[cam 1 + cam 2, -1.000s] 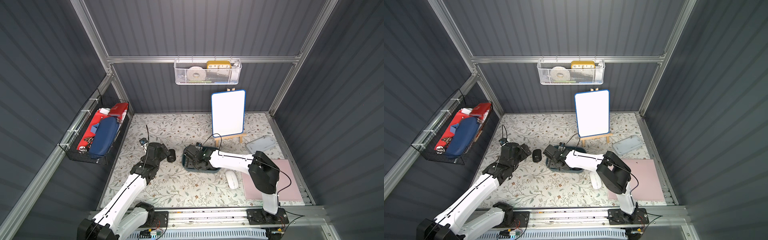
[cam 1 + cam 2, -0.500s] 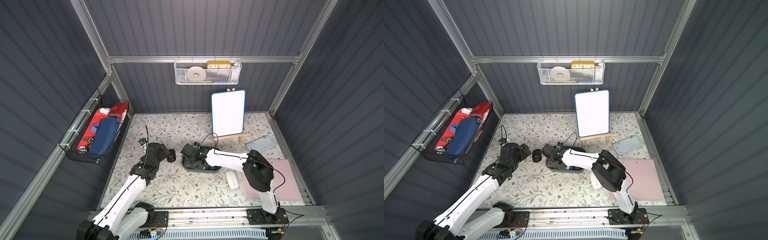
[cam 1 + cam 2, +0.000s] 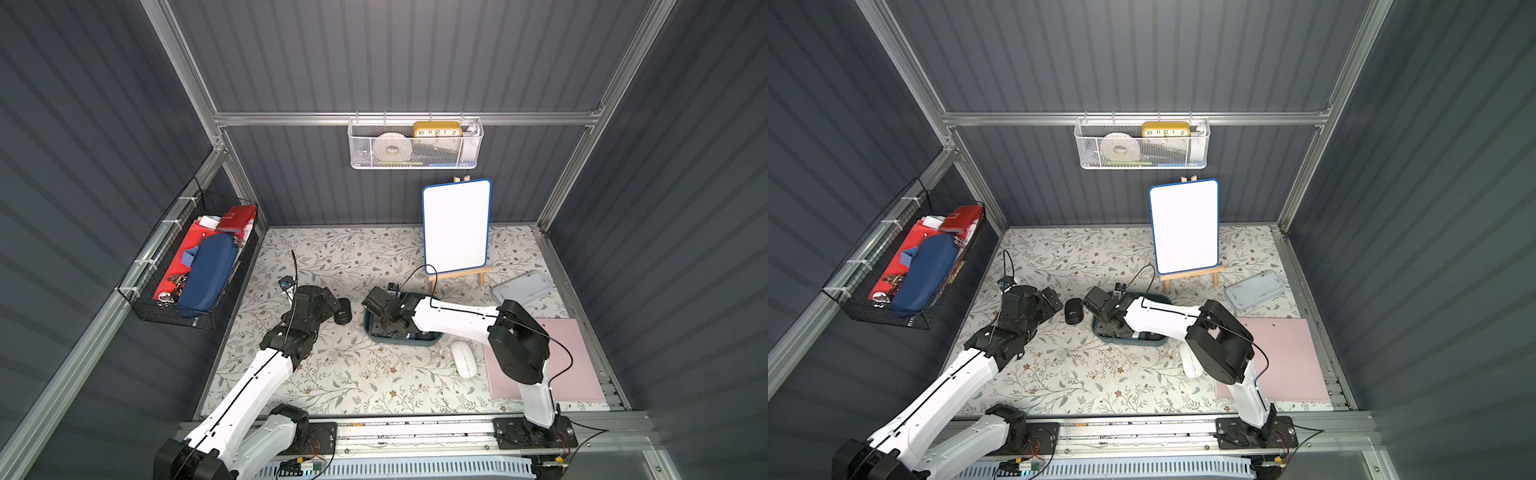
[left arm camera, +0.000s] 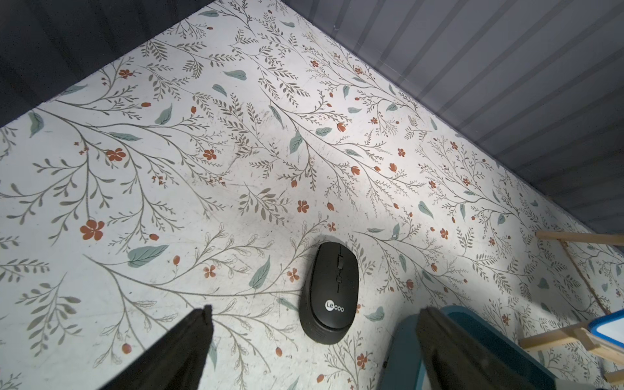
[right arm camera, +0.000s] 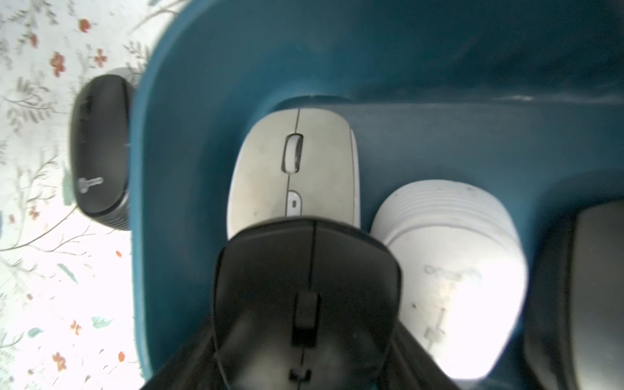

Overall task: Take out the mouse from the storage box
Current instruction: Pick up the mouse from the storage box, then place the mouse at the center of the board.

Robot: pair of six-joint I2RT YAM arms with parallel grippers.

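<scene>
Right claw (image 5: 304,341) clamps black mouse (image 5: 304,270) inside storage box (image 5: 202,67), left claw (image 4: 315,309) hangs released; grasp step looks done, next move calls for a straight lift clear of the wall.

The dark teal storage box (image 3: 419,342), low-walled with rounded corners, sits flat just below the middle of the frame in both top views. Inside it, a black mouse (image 5: 304,287) lies wheel up, pinched at its flanks by the right gripper (image 5: 304,351). Its nose overlaps a grey mouse (image 5: 293,162) lying flat on the box floor. Next to that is a ribbed white mouse (image 5: 449,270) (glare washes out its markings). Already outside are a black Lecoo mouse (image 3: 1072,311) just left of the box and a slim white mouse (image 3: 464,358) off its lower right corner.
</scene>
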